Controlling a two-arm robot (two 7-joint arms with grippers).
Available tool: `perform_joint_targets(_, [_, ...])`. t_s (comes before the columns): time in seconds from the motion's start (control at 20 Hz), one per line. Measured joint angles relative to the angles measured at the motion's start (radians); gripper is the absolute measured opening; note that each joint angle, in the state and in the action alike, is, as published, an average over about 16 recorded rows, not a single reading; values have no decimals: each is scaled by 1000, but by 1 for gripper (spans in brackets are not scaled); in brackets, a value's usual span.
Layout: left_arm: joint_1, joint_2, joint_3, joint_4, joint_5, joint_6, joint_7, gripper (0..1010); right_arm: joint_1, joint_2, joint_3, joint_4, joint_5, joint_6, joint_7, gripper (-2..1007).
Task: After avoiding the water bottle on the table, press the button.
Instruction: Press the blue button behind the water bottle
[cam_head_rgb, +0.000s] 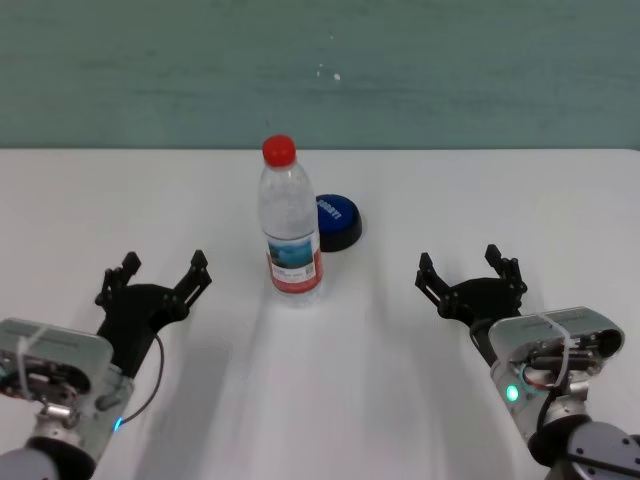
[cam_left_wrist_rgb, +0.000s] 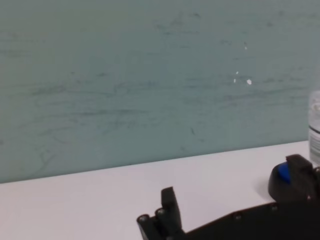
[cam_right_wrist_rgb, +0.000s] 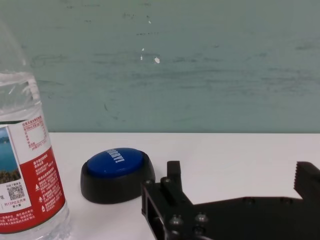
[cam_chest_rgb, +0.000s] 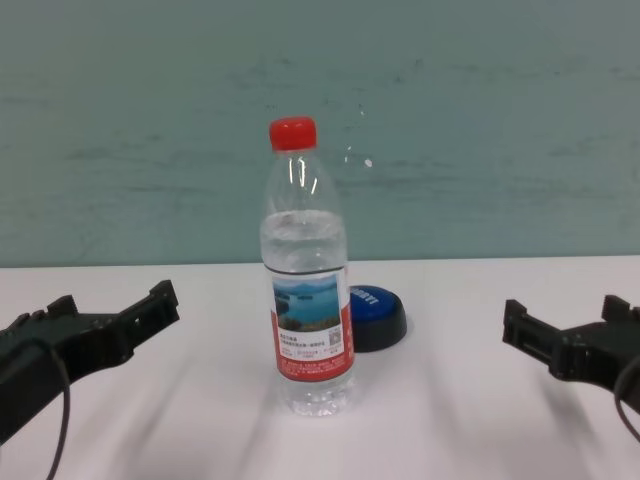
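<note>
White lettering on the button and print on the water bottle label are illegible.

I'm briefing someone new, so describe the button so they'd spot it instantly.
On the plain white table, find the tall clear plastic bottle with a red cap standing mid-table. Just behind it, toward the robot's right, sits the low round button: the only blue-domed, black-based thing there.

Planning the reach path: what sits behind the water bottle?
Behind the water bottle, to its right, sits the button on the table. The bottle covers the button's left edge.
</note>
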Motion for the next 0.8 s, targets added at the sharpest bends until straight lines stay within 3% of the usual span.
perform_joint_targets(0.8, [68, -8, 6, -74, 17, 24, -27, 1004, 0, 0, 0, 0, 0, 0, 0, 1003])
